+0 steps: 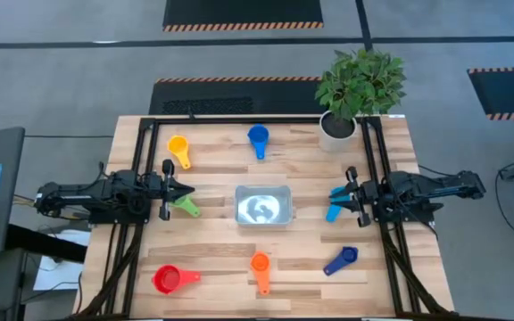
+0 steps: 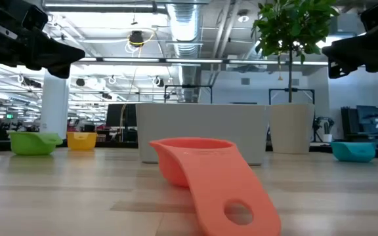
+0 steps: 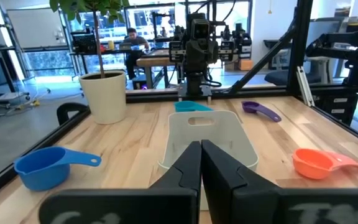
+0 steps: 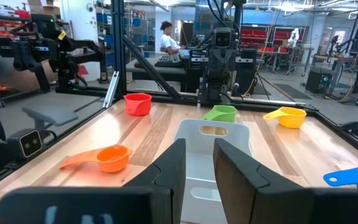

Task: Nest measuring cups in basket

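The silvery basket [image 1: 261, 206] sits at the table's middle with nothing in it. Seven cups rest on the wood around it: yellow [image 1: 178, 147], blue [image 1: 258, 136], green [image 1: 186, 206], light blue [image 1: 332, 212], dark blue [image 1: 341, 260], orange [image 1: 260, 265] and red [image 1: 169, 279]. My left gripper [image 1: 188, 189] hovers left of the basket, above the green cup [image 4: 219, 113], its fingers shut [image 3: 201, 152]. My right gripper [image 1: 333, 193] hovers right of the basket, over the light blue cup [image 3: 191, 107], with a gap between its fingers [image 4: 199, 152]. Both point at the basket.
A white pot with a green plant [image 1: 339, 127] stands at the far right corner. Black frame rails [image 1: 146, 169] run along the table's left, right and far sides. People are in the room beyond the table.
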Tool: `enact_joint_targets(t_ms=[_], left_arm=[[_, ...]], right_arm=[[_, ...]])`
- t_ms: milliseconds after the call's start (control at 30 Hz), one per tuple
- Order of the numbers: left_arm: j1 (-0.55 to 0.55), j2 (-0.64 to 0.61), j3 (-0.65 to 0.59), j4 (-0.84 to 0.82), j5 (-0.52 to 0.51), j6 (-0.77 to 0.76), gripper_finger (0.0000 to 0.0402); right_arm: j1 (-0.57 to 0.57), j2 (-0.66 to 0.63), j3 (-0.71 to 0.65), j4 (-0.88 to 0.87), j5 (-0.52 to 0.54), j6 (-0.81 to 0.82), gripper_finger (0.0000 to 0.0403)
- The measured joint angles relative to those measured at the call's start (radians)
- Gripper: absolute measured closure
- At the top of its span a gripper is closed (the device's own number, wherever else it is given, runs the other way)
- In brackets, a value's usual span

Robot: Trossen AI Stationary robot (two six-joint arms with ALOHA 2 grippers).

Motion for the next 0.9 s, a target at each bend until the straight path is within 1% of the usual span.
enact_joint_targets(t_ms=[133,233,400,467,633,733,833,900], left_arm=[[0.0,0.0,0.0,0.0,0.0,0.001,0.0401],[0.0,0.0,0.0,0.0,0.0,-0.001,0.0401],[0.0,0.0,0.0,0.0,0.0,0.001,0.0401],[0.0,0.0,0.0,0.0,0.0,-0.002,0.0401],[0.0,0.0,0.0,0.004,-0.005,0.002,0.0401],[0.0,0.0,0.0,0.012,-0.047,0.004,0.0401],[0.0,0.0,0.0,0.027,-0.134,0.001,0.0401],[0.0,0.0,0.0,0.035,-0.175,-0.035,0.0401]], right_arm=[[0.0,0.0,0.0,0.002,0.0,-0.003,0.0294],[0.0,0.0,0.0,0.022,-0.003,-0.054,0.0294],[0.0,0.0,0.0,0.053,-0.006,-0.058,0.0294],[0.0,0.0,0.0,0.099,-0.006,-0.019,0.0294],[0.0,0.0,0.0,0.214,-0.005,0.161,0.0294],[0.0,0.0,0.0,0.259,-0.002,0.191,0.0294],[0.0,0.0,0.004,0.261,-0.002,0.19,0.0294],[0.0,0.0,0.005,0.276,0.004,0.172,0.0294]])
